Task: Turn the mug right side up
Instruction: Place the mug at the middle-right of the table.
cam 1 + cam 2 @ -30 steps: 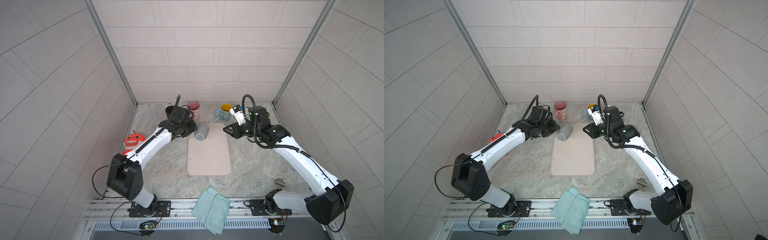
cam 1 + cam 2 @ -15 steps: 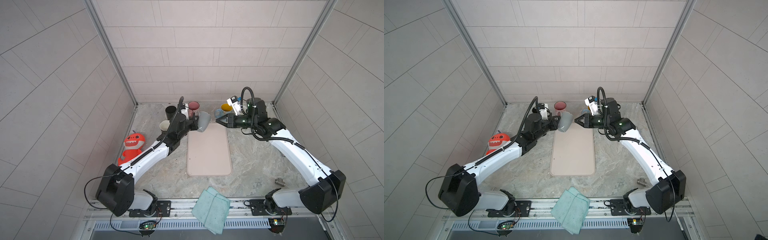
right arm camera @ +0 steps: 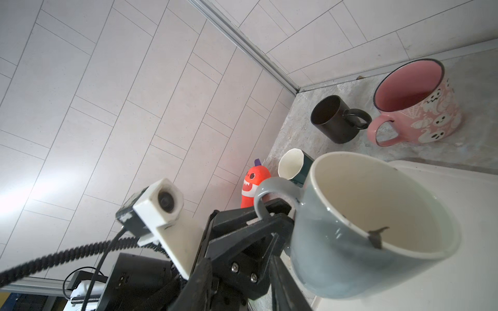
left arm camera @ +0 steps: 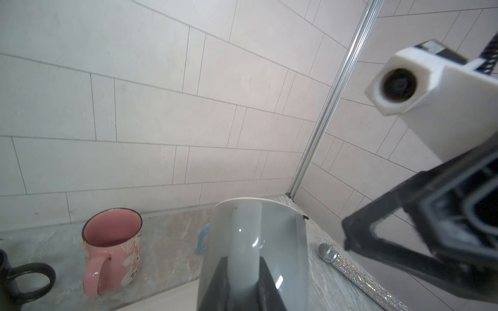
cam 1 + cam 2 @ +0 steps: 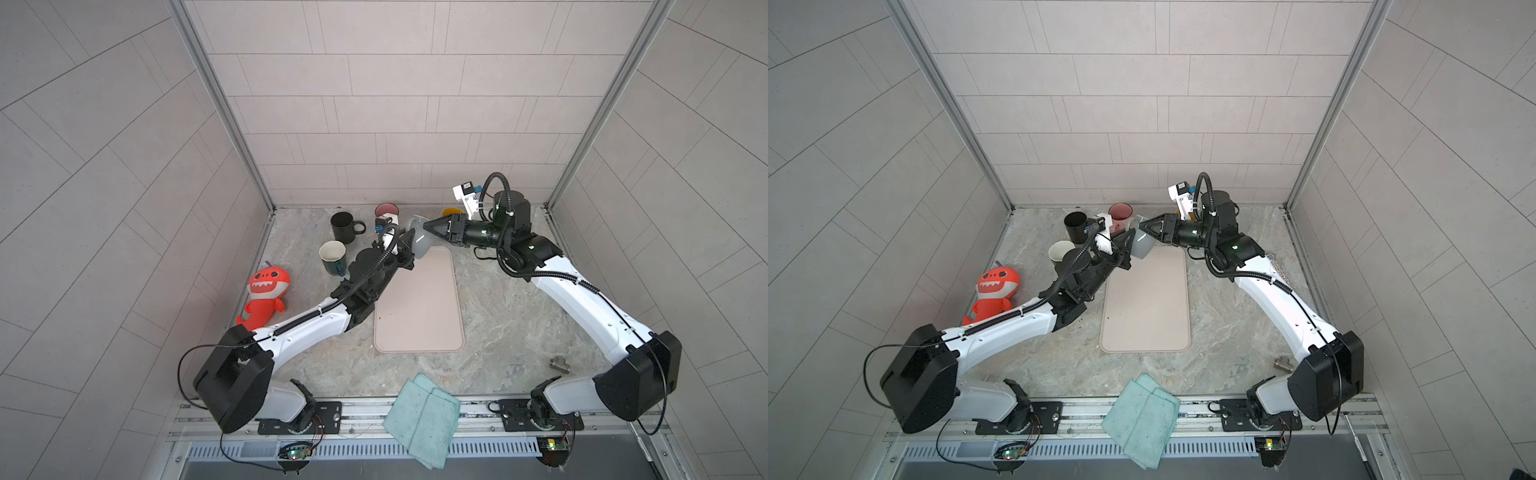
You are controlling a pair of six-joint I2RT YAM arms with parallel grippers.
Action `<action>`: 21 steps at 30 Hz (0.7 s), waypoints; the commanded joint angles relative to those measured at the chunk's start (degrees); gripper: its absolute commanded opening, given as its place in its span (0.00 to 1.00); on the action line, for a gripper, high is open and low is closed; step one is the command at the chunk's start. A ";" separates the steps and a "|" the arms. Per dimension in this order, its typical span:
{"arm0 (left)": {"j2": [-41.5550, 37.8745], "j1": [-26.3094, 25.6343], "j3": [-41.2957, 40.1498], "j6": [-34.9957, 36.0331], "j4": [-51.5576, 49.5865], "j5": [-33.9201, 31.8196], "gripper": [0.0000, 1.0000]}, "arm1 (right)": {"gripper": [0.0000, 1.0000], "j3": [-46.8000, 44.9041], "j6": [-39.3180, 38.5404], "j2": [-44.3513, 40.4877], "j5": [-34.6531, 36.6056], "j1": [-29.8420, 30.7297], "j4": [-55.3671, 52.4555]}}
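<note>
The grey mug [image 5: 422, 247] [image 5: 1144, 247] hangs in the air over the far end of the beige mat [image 5: 417, 307]. It is tilted, with its cream inside [image 3: 377, 204] open toward the right arm. My left gripper [image 5: 406, 243] [image 4: 244, 265] is shut on the mug's handle [image 4: 246, 229]. My right gripper [image 5: 428, 227] [image 5: 1142, 226] sits at the mug's upper rim, pointing at it. Its jaws stand apart in the right wrist view [image 3: 239, 265], with nothing between them. In the left wrist view the right gripper [image 4: 347, 239] is beside the mug, a small gap away.
A pink mug [image 5: 386, 210], a black mug [image 5: 343, 226] and a green mug with a white inside [image 5: 332, 257] stand upright at the back left. A yellow cup [image 5: 451, 212], a red shark toy [image 5: 264, 299], a teal cloth [image 5: 422, 419], a metal fitting [image 5: 559, 365] and a microphone [image 4: 350, 266] lie around.
The left gripper has lifted the mug off the mat's far end and swung its opening toward the right arm. The right gripper has risen, moved in to the mug, and its jaws have widened.
</note>
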 commanded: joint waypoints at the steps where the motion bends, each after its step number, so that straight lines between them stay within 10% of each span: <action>1: 1.00 -1.37 -0.72 5.91 14.42 -6.70 0.00 | 0.37 -1.77 6.97 0.83 -1.45 0.17 8.75; 21: 6.98 -7.04 -0.60 16.89 27.40 -16.42 0.00 | 0.37 -4.79 14.80 2.28 -2.59 0.94 18.43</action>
